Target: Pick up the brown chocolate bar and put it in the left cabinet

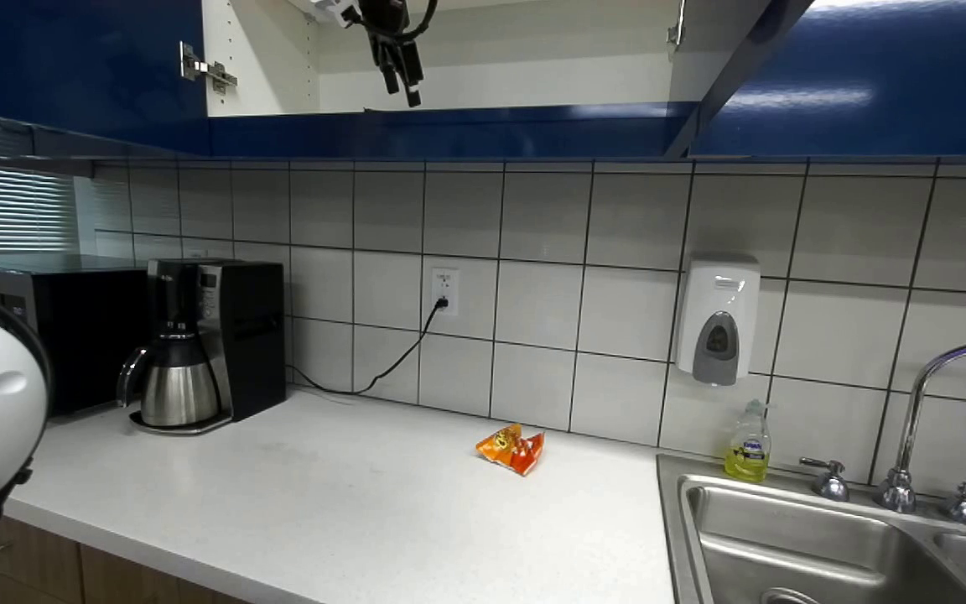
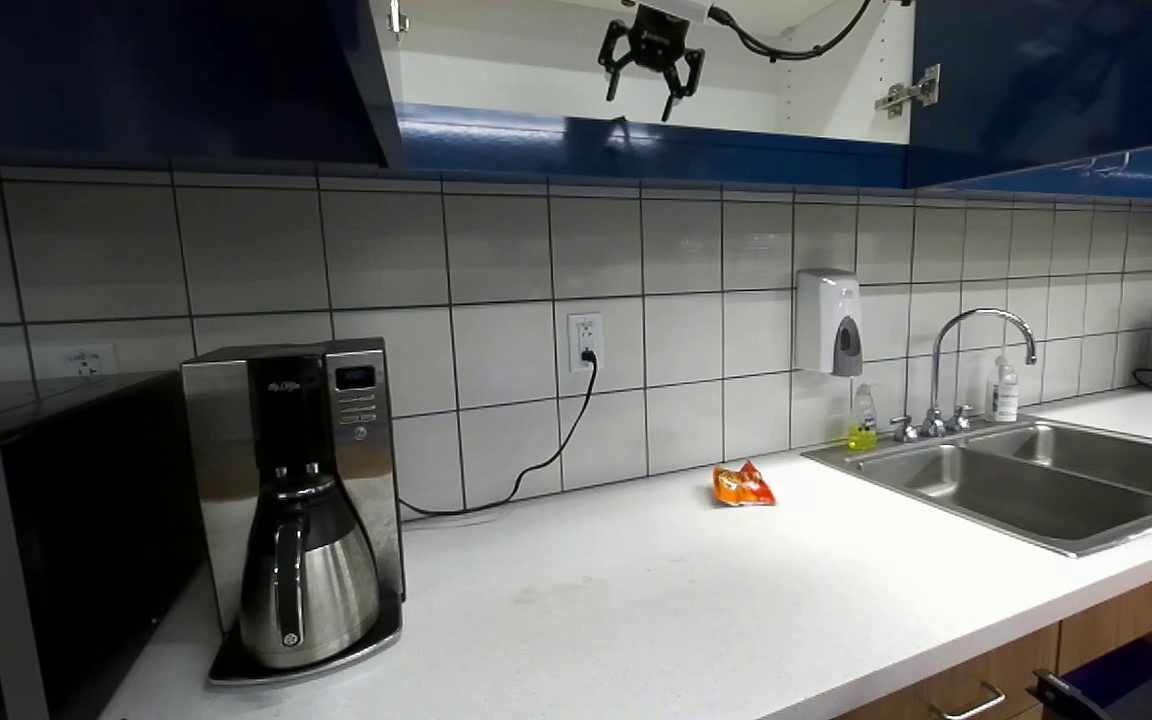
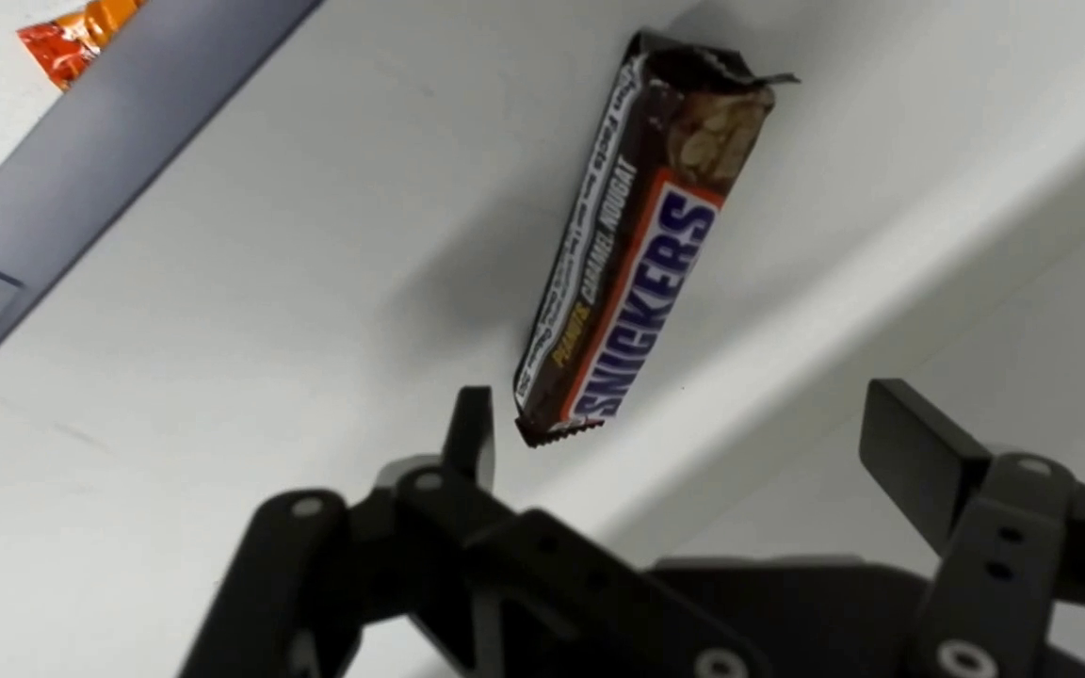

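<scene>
The brown chocolate bar [image 3: 627, 254], a dark Snickers wrapper, lies on the white floor of the open overhead cabinet in the wrist view. The cabinet has a white interior and a blue lower edge, in both exterior views [image 1: 500, 75] [image 2: 506, 65]. My gripper is open and empty at the cabinet opening, pointing down, in both exterior views [image 1: 402, 91] [image 2: 641, 103]. In the wrist view, the bar lies ahead of the parted fingertips [image 3: 679, 414], its near end closest to the left finger, apart from both. In the exterior views the cabinet's edge mostly or wholly hides the bar.
Open blue doors [image 1: 89, 67] [image 2: 1056, 90] flank the cabinet. An orange snack packet [image 1: 512, 449] [image 2: 742, 485] lies on the white counter below. A coffee maker [image 1: 252, 335] [image 2: 366, 500], a microwave [image 2: 86, 520], a soap dispenser [image 1: 722, 310] and a sink [image 1: 793, 528] also stand around.
</scene>
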Action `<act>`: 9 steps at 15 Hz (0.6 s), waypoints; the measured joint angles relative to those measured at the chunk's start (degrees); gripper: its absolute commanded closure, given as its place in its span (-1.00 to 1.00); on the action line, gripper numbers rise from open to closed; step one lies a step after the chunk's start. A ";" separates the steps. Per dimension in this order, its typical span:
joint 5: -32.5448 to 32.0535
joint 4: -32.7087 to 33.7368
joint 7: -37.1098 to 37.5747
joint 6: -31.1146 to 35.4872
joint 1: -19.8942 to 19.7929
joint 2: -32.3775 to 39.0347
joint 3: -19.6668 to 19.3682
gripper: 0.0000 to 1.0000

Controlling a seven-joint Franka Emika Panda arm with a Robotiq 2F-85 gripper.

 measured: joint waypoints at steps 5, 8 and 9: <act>-0.01 -0.13 -0.10 0.06 0.00 -0.44 -0.27 -1.00; -0.01 -1.12 -0.47 0.15 -0.01 -1.72 -0.38 -1.00; -0.01 -1.74 -0.66 0.19 -0.02 -2.34 -0.40 -1.00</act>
